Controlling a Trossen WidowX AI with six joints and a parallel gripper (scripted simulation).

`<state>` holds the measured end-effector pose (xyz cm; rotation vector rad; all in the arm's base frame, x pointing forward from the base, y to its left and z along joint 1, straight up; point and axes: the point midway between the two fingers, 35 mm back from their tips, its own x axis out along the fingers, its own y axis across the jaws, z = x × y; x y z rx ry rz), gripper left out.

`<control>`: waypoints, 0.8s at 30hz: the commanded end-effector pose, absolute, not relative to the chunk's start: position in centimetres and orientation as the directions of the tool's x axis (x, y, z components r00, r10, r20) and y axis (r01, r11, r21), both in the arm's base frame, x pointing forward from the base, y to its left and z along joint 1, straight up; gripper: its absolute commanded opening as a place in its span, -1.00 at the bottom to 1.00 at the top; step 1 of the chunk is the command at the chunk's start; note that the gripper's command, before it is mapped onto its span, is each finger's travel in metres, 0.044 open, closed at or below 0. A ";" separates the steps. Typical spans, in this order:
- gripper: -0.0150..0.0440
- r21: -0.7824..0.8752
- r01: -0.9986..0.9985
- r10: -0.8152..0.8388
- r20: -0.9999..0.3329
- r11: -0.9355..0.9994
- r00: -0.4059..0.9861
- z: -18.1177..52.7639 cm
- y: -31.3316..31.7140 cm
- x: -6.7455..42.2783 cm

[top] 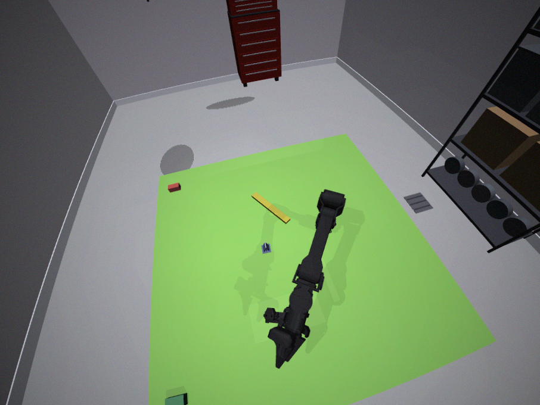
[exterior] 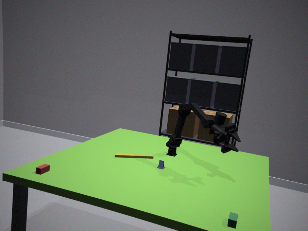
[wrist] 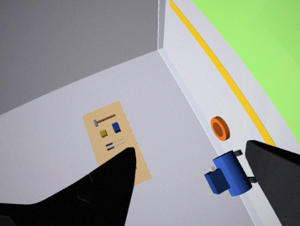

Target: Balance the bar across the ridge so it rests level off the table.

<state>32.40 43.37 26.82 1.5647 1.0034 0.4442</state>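
The yellow bar (top: pixel 270 208) (exterior: pixel 134 156) lies flat on the green table (top: pixel 196 279) (exterior: pixel 99 183), off the ridge. The small blue-grey ridge (top: pixel 266 248) (exterior: pixel 161 165) stands on its thin base plate, a short way from the bar, with nothing on it. My gripper (top: pixel 282 362) (exterior: pixel 239 146) (wrist: pixel 190 151) is open and empty. It hangs high above the table, well away from the bar and the ridge, on the right in the exterior view. The wrist view shows neither the bar nor the ridge.
A red block (top: pixel 173 187) (exterior: pixel 42 169) lies near one table corner. A green block (top: pixel 175 399) (exterior: pixel 232 219) stands near another edge. The arm's base (exterior: pixel 171 152) stands behind the ridge in the exterior view. A shelf rack (exterior: pixel 204 37) stands beyond the table.
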 end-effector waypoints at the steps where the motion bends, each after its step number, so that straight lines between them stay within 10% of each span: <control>1: 0.58 0.937 0.341 0.757 -0.275 0.073 0.593 26.2 41.4 34.3; 24: 0.58 0.863 0.385 0.469 -0.501 0.327 0.727 21.7 26.4 44.0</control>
